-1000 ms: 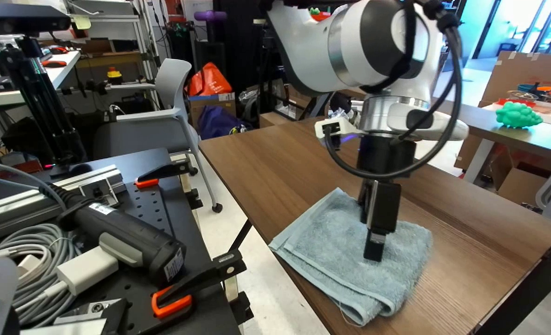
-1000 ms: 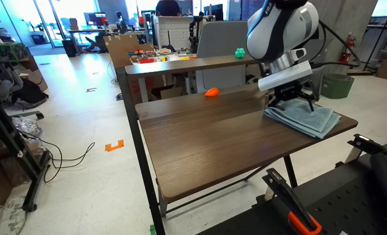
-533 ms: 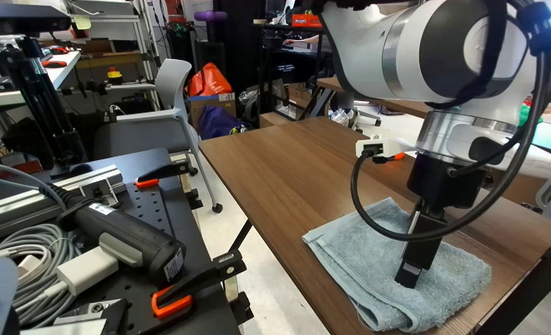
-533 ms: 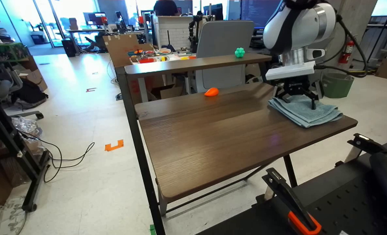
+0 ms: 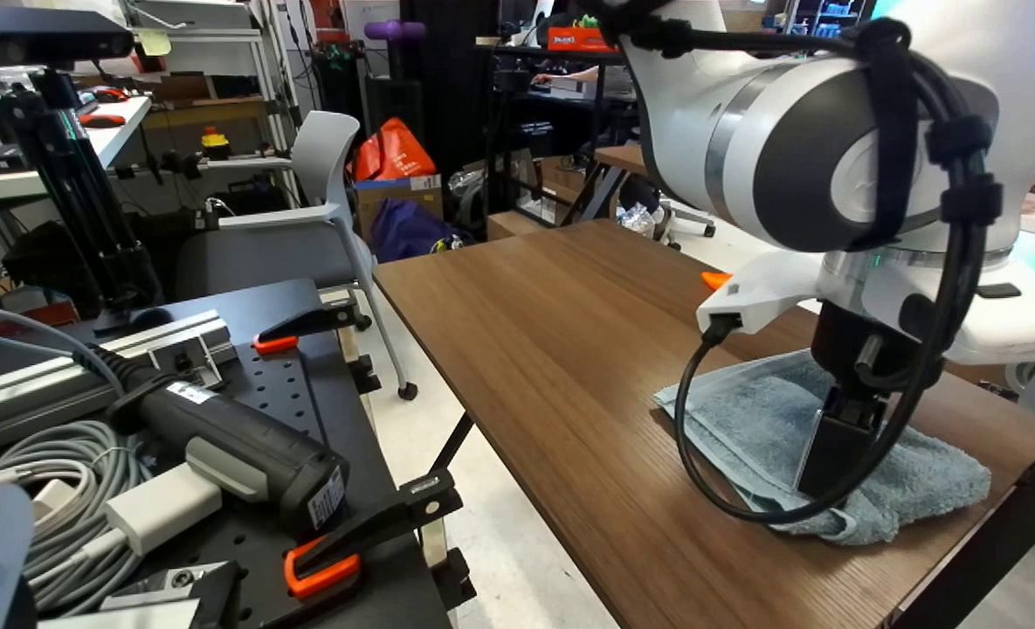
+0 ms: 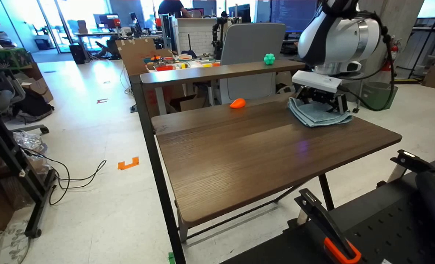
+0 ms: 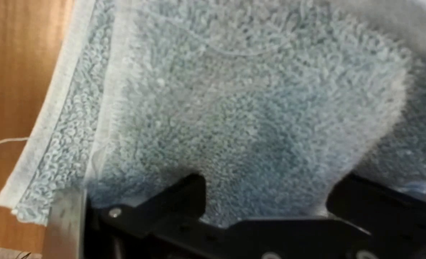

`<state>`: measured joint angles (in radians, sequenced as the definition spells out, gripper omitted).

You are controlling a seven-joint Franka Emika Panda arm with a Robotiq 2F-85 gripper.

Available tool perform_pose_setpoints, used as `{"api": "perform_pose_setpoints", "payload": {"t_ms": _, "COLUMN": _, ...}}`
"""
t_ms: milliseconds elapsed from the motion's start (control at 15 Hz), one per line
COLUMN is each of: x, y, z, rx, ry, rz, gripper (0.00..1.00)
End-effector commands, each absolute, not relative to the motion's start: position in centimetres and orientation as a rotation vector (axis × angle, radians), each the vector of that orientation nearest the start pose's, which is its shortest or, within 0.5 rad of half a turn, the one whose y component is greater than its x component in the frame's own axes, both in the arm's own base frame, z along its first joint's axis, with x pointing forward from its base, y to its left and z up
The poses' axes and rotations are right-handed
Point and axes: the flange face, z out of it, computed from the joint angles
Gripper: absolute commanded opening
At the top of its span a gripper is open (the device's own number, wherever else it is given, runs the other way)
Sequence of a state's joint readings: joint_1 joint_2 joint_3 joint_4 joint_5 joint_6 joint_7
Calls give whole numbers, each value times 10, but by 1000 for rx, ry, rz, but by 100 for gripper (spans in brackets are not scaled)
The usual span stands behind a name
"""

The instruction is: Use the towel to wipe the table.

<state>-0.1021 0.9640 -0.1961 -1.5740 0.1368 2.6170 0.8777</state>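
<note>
One pincer (image 7: 266, 187), two fingers (image 7: 189, 196), spread; one towel (image 7: 241, 104) beneath

arm (image 5: 851, 179): white, dark-grey cap (image 5: 788, 179), silver ring (image 5: 727, 144) | cable (image 5: 964, 262): black | end effector (image 7: 268, 185): black, silver screw (image 7: 115, 212)

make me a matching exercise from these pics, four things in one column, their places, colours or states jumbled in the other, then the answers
Things:
1. towel
2. orange object
3. green object
4. gripper

Places, colours or states:
A. up on the raised shelf
B. spread open
C. light blue, folded
D. at an edge of the table, apart from the towel

Pairs: 1-C; 2-D; 3-A; 4-B
</note>
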Motion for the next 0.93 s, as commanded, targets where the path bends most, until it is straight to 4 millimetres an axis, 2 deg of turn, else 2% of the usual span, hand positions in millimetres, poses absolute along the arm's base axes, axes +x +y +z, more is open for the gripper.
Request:
{"api": "perform_pose_setpoints", "payload": {"t_ms": 0, "x": 671, "y": -152, "z": 59, "rx": -2600, "ry": 1642, "rz": -339, "gripper": 100}}
{"api": "perform_pose_setpoints", "payload": {"t_ms": 200, "x": 668, "y": -102, "z": 62, "rx": -2671, "ry": 1418, "rz": -364, "gripper": 100}}
{"api": "perform_pose_setpoints", "payload": {"t_ms": 467, "x": 657, "y": -43, "z": 66, "rx": -2771, "ry": 1145, "rz": -253, "gripper": 100}}
{"api": "perform_pose_setpoints", "payload": {"t_ms": 800, "x": 639, "y": 19, "z": 70, "rx": -2827, "ry": 911, "rz": -186, "gripper": 100}}
{"api": "perform_pose_setpoints", "payload": {"t_ms": 867, "x": 634, "y": 30, "z": 78, "rx": -2834, "ry": 869, "rz": -173, "gripper": 100}}
